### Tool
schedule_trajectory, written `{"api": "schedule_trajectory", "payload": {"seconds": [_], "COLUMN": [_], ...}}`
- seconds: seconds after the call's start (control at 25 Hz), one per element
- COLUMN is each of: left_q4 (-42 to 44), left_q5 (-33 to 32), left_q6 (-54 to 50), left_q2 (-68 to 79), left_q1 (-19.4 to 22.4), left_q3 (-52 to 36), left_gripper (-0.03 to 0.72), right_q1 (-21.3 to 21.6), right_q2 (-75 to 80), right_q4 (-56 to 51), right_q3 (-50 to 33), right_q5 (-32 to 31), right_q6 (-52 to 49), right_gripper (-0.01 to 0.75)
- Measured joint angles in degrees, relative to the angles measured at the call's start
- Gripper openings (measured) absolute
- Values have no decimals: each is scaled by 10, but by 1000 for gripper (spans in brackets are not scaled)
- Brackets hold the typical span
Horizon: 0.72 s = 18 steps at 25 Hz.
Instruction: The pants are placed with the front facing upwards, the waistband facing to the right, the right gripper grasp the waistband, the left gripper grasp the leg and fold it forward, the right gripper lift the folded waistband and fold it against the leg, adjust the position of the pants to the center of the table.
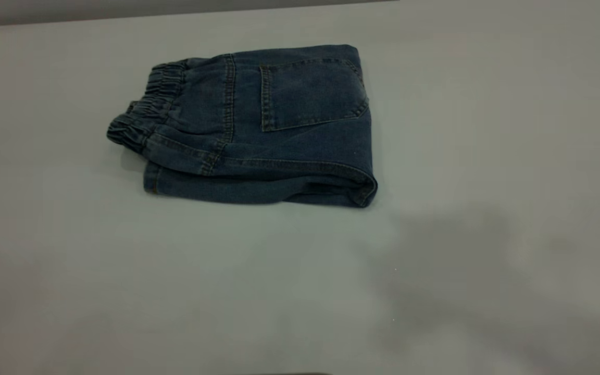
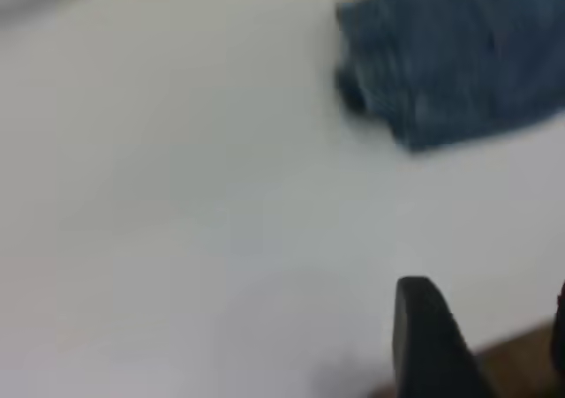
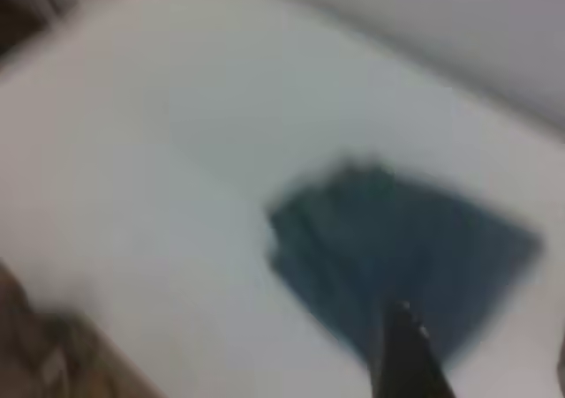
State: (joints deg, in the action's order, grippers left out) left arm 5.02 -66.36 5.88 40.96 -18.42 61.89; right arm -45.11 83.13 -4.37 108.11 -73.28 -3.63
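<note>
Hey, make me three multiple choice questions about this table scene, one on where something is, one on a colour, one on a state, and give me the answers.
1. Where do the pants lie on the table?
A. toward the far side
B. at the near edge
C. hanging off the right side

2. What colour are the pants?
A. red
B. blue
C. white

3. What state are the pants in?
A. spread flat, legs apart
B. folded into a compact stack
C. lifted in a gripper

Answers: 1 A, bare tabletop fills the whole near half. 2 B, plainly blue denim. 3 B, layers lie stacked with the rear pocket on top, and nothing touches them.
</note>
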Motion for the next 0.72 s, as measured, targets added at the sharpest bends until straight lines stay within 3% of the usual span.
{"api": "schedule_trajectory", "payload": {"seconds": [0.08,0.12,0.16,0.2,0.44,0.48,0.56,0.72], "left_q4": [0,2,2,2,-3,-19,-26,-27], "left_q5": [0,0,0,0,0,1,3,5], "left_q6": [-10,-16,-19,-19,-38,-51,-59,-59], "left_q2": [-29,-77,-94,-94,-184,-227,-262,-289], "left_q1": [0,0,0,0,0,0,0,0], "left_q3": [-71,-158,-183,-183,-271,-281,-283,-305], "left_gripper": [301,301,301,301,301,301,301,301], "right_q1": [0,0,0,0,0,0,0,0], "right_q2": [-43,-101,-121,-121,-239,-306,-376,-470], "right_q4": [16,33,39,39,80,98,112,114], "right_q3": [-98,-232,-274,-274,-470,-552,-626,-714], "right_q5": [1,3,3,3,10,15,43,73], "right_q6": [-11,-31,-36,-36,-45,-58,-80,-86], "right_gripper": [344,344,344,344,344,344,344,344]}}
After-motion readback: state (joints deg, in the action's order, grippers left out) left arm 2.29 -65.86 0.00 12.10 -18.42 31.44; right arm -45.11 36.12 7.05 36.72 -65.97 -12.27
